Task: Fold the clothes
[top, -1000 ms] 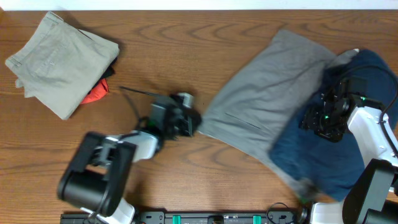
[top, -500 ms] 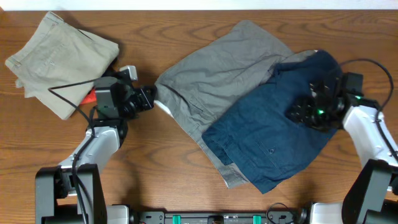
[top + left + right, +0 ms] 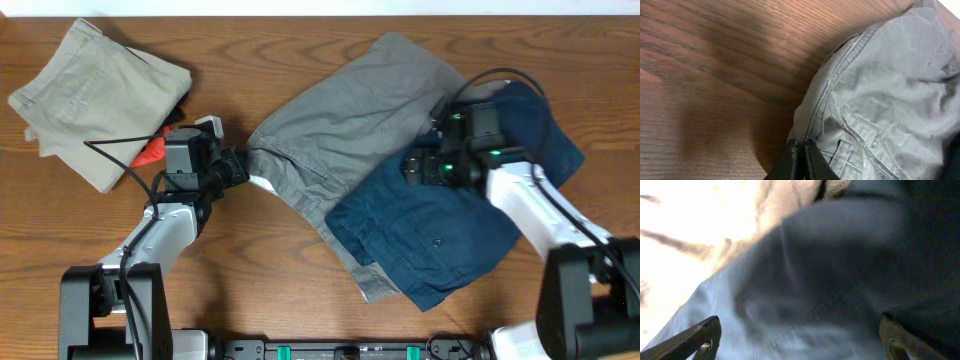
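Observation:
The grey shorts (image 3: 350,110) lie spread and rumpled mid-table. Their lower right part is covered by a dark navy garment (image 3: 440,235). My left gripper (image 3: 243,163) is at the shorts' left edge. In the left wrist view its jaws (image 3: 801,150) are pressed together on the waistband corner of the grey shorts (image 3: 880,100), beside a belt loop. My right gripper (image 3: 412,170) hovers over the navy garment near where it overlaps the grey cloth. In the right wrist view that gripper (image 3: 800,340) is open wide, with only blurred navy fabric (image 3: 840,280) between its fingers (image 3: 705,335).
Folded khaki shorts (image 3: 95,95) sit at the back left, with a red-orange item (image 3: 152,152) poking out from under them. A black cable (image 3: 120,150) loops off the left arm. Bare wood table (image 3: 260,280) lies in front of the garments.
The left gripper dragged the grey shorts leftward, then held still. The right gripper swung left across the navy garment and opened wide.

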You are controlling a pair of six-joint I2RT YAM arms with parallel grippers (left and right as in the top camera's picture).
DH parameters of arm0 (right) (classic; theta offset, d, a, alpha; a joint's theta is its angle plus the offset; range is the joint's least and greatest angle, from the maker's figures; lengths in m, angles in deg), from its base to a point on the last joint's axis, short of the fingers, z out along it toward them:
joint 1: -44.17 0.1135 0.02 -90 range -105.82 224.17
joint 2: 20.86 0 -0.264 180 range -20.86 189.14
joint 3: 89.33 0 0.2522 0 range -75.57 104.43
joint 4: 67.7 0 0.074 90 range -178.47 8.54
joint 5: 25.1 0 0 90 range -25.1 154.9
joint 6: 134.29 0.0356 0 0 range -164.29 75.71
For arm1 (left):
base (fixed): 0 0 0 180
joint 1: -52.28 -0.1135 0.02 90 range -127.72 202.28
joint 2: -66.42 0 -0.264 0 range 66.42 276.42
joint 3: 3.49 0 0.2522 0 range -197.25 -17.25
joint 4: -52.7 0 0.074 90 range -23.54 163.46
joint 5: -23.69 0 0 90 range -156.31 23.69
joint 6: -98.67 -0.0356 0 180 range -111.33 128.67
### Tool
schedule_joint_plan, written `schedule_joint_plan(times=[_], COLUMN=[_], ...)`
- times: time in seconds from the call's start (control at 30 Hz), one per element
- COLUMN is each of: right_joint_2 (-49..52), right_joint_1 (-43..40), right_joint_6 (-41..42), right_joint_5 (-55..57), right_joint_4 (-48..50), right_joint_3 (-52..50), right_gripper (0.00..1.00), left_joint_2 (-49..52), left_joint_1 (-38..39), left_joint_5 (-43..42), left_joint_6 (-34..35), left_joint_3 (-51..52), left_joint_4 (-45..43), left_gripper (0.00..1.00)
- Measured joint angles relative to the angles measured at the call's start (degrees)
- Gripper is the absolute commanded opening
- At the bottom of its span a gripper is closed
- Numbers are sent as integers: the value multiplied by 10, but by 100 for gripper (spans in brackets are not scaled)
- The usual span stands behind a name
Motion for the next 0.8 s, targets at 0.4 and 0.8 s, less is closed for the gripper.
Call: schedule_joint_plan(times=[0.4, 0.8], right_joint_2=[68, -102], right_joint_1=[27, -216], right_joint_6=[44, 24], right_joint_5=[101, 277], right_joint_4=[6, -138], right_joint_3=[9, 66], right_gripper=[1, 1], left_joint_2=[0, 0], left_joint_1=[0, 7], left_joint_5=[7, 59], left_joint_6=[-2, -2], left_joint_3=[0, 1], left_joint_4=[0, -24], left_gripper=[6, 6])
